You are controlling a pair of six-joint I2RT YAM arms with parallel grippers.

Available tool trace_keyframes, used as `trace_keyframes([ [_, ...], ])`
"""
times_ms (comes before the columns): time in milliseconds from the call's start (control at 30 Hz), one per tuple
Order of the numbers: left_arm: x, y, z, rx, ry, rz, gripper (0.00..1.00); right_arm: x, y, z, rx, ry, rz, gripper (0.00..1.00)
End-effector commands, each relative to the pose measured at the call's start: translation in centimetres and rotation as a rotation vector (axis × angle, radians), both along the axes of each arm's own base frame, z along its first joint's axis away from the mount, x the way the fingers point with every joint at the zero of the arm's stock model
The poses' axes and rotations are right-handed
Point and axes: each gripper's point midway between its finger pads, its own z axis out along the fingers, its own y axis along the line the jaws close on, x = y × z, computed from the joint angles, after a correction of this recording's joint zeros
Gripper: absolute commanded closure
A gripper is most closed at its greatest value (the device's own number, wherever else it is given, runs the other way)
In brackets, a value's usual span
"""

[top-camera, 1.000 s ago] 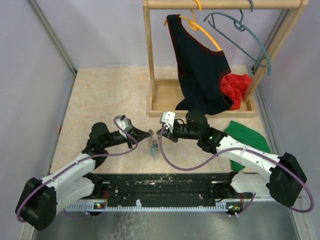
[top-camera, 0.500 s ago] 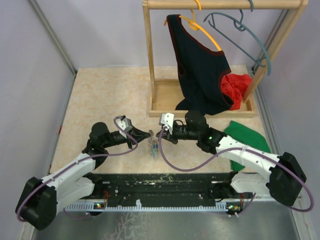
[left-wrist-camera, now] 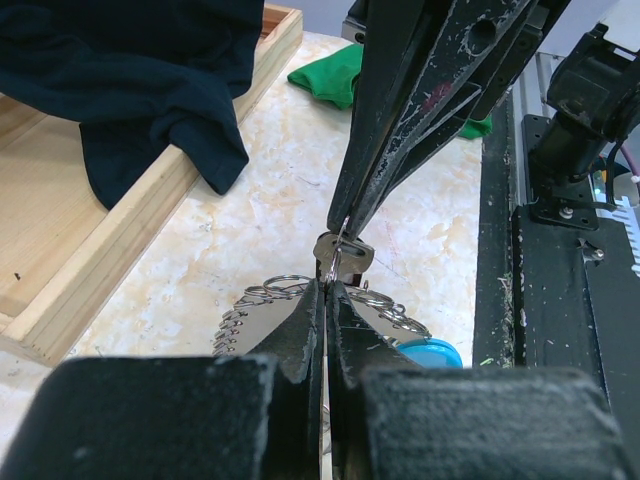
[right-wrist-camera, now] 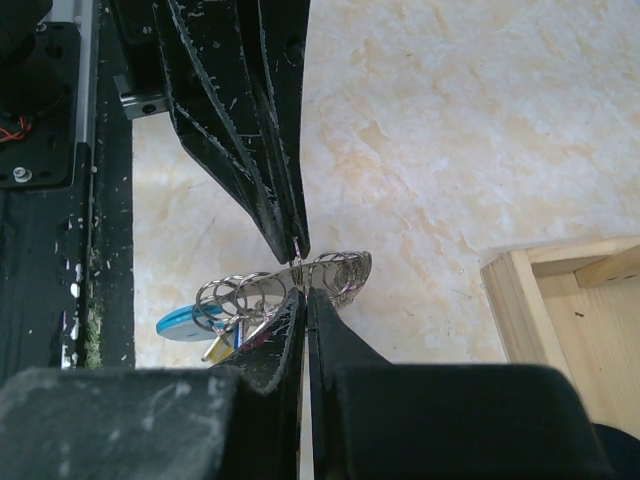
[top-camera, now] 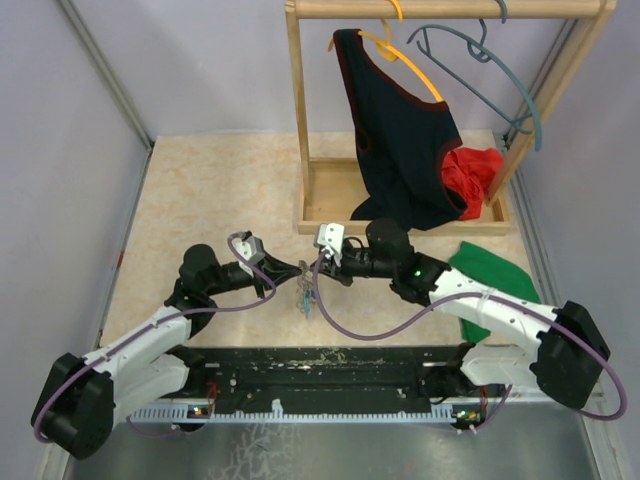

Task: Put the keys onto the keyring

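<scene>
Overhead, left claw (top-camera: 297,268) and right claw (top-camera: 319,267) meet tip to tip above the table (top-camera: 200,190), the keyring (top-camera: 306,296) dangling between them. Left wrist: both claws pinched shut on its wire coil. Right wrist: same grip, keys (right-wrist-camera: 230,342) bunched beside the blue section.

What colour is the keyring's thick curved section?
The thick section is light blue; right wrist view shows it best.

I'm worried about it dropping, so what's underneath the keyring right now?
Pale marbled table shows around the keyring, pinched between the left gripper and right gripper. The spot straight beneath is hidden by the fingers and ring.
</scene>
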Motion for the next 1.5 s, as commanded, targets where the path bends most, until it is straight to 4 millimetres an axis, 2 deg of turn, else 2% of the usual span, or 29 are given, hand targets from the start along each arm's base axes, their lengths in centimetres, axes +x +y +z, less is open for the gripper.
trace_keyframes([
  [0,-0.08,-0.31,1.64,-0.031,-0.054,-0.024,0.99,0.55,1.02,2.77,0.049,-0.042,0.0,1.0],
  [1267,-0.14,-0.35,1.56,-0.033,-0.051,-0.029,0.99,0.19,1.44,3.15,0.061,-0.013,0.009,1.0],
  [1467,-0.08,-0.22,1.75,-0.038,-0.057,-0.016,0.99,0.93,0.62,2.2,0.022,-0.002,-0.059,1.0],
])
